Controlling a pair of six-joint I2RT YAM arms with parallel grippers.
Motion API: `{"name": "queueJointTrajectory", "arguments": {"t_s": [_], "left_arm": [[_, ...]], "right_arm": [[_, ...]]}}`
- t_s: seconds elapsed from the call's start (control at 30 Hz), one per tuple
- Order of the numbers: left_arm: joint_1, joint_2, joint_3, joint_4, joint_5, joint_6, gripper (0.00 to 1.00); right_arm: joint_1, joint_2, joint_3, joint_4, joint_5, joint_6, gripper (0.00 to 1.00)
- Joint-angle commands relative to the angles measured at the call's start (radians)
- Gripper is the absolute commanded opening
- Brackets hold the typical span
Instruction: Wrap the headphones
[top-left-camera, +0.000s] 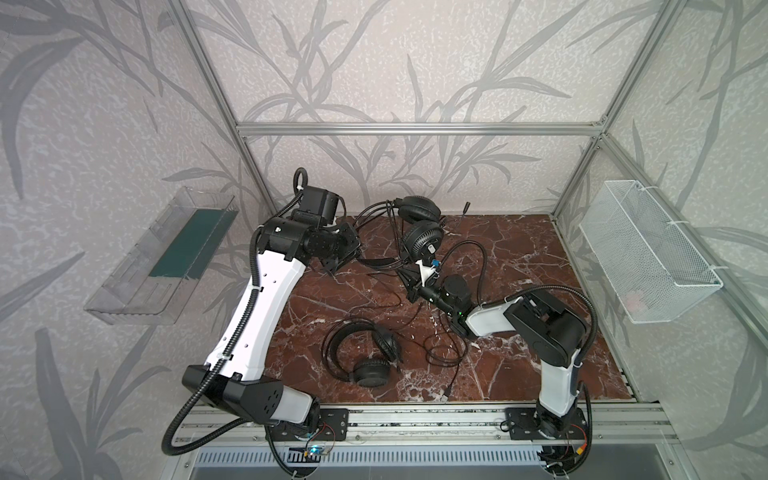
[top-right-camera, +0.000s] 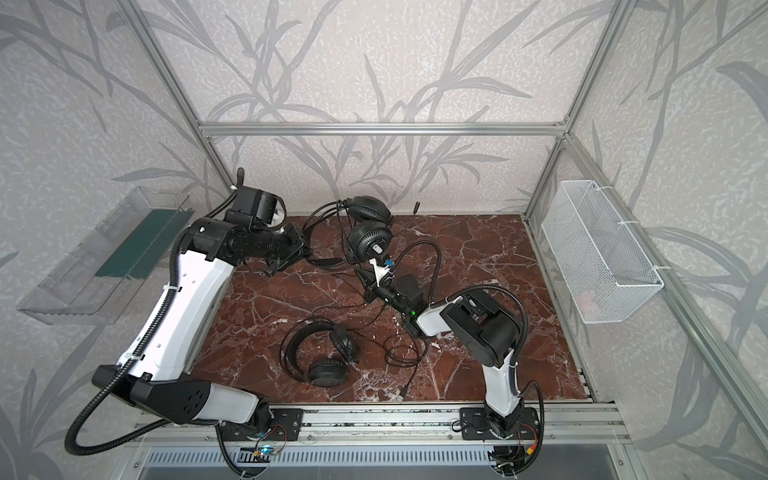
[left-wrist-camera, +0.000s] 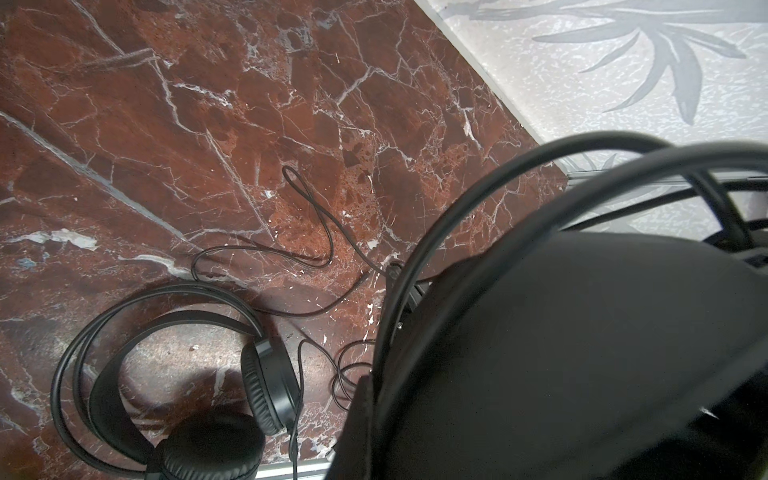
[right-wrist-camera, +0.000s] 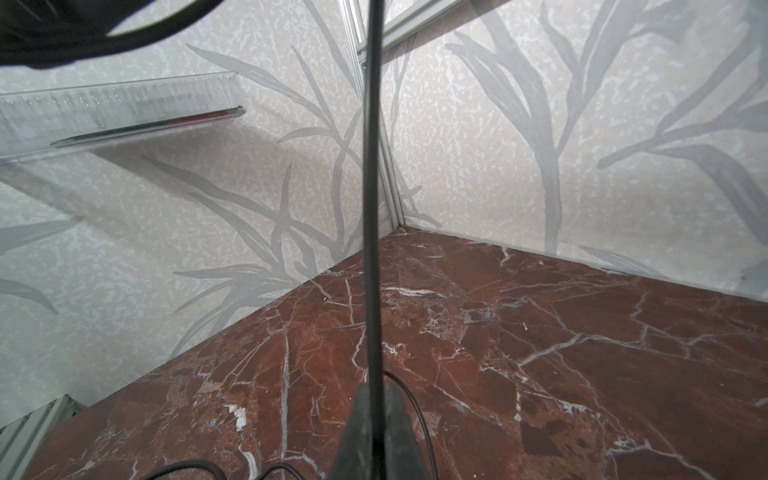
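Two black headphones are in both top views. One headset (top-left-camera: 420, 239) (top-right-camera: 370, 243) hangs tilted at the back, its ridged earcup facing me. My left gripper (top-left-camera: 347, 259) (top-right-camera: 301, 255) (left-wrist-camera: 378, 390) is shut on its headband pad (left-wrist-camera: 561, 353). My right gripper (top-left-camera: 404, 273) (top-right-camera: 360, 274) (right-wrist-camera: 376, 395) is shut on a thin black cable (right-wrist-camera: 370, 208) that runs taut up toward that headset. The other headset (top-left-camera: 365, 357) (top-right-camera: 322, 357) (left-wrist-camera: 174, 374) lies flat on the marble table (top-left-camera: 519, 249) near the front, its cable (top-left-camera: 444, 353) loosely coiled beside it.
A clear plastic bin (top-left-camera: 162, 257) hangs on the left wall and a white wire basket (top-left-camera: 648, 253) on the right wall. An aluminium rail (top-left-camera: 415, 419) runs along the front edge. A loose cable loop (top-left-camera: 473, 253) arches beside my right wrist.
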Motion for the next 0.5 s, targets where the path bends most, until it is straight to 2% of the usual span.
{"name": "queueJointTrajectory", "arguments": {"t_s": [0.0,0.23,0.4,0.47], "left_arm": [[-0.022,0.001,0.135,0.076,-0.027,-0.034,0.00],[-0.052,0.128,0.343,-0.195,-0.143,0.026,0.00],[-0.072,0.127,0.320,-0.204,-0.201,0.029,0.00],[-0.083,0.129,0.338,-0.237,-0.283,0.002,0.00]], "right_arm": [[0.007,0.028,0.005,-0.018,0.006,-0.003,0.08],[0.020,0.037,-0.074,0.064,0.064,0.068,0.07],[0.054,0.052,-0.144,0.121,0.117,0.071,0.08],[0.061,0.063,-0.153,0.123,0.127,0.072,0.09]]}}
